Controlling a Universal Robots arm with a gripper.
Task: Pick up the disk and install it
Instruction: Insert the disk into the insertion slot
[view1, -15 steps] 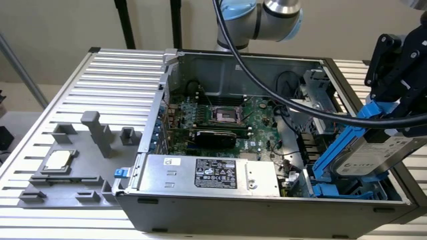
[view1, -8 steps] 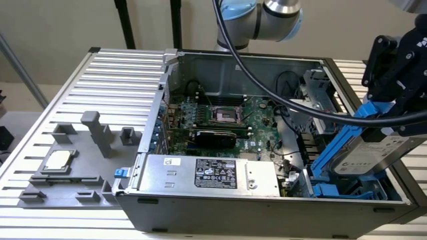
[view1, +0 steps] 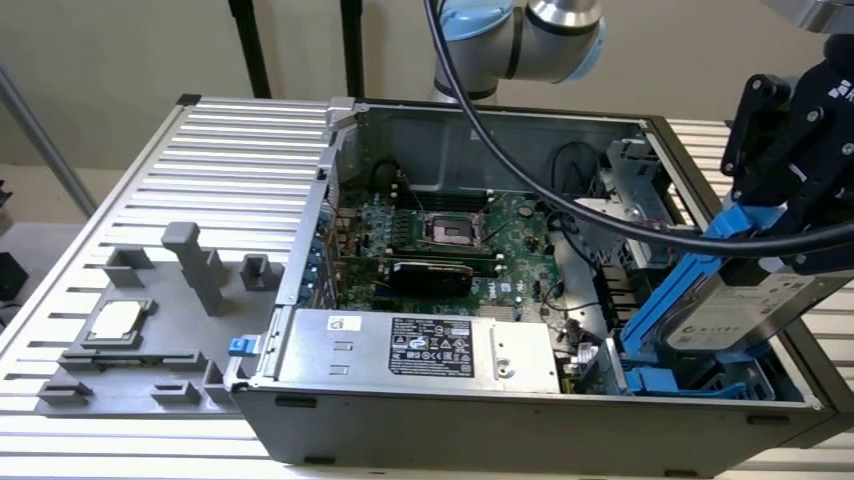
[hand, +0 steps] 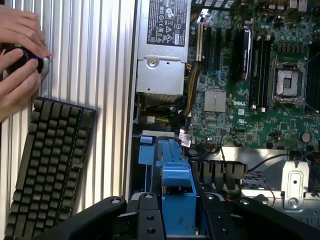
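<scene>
The black gripper (view1: 798, 235) is clamping the flat silver-grey hard drive with blue side rails (view1: 737, 312), holding it tilted over the blue drive bay (view1: 663, 381) at the near corner of the open grey computer case (view1: 534, 425) on the exterior view's right, so it is picked up but seemingly not yet seated.

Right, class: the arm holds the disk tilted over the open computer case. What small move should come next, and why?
Probably slide it down along its tilt. The pincer grips the disk by its upper end; its lower end sits among the blue bay guides, and it looks not yet seated.
</scene>
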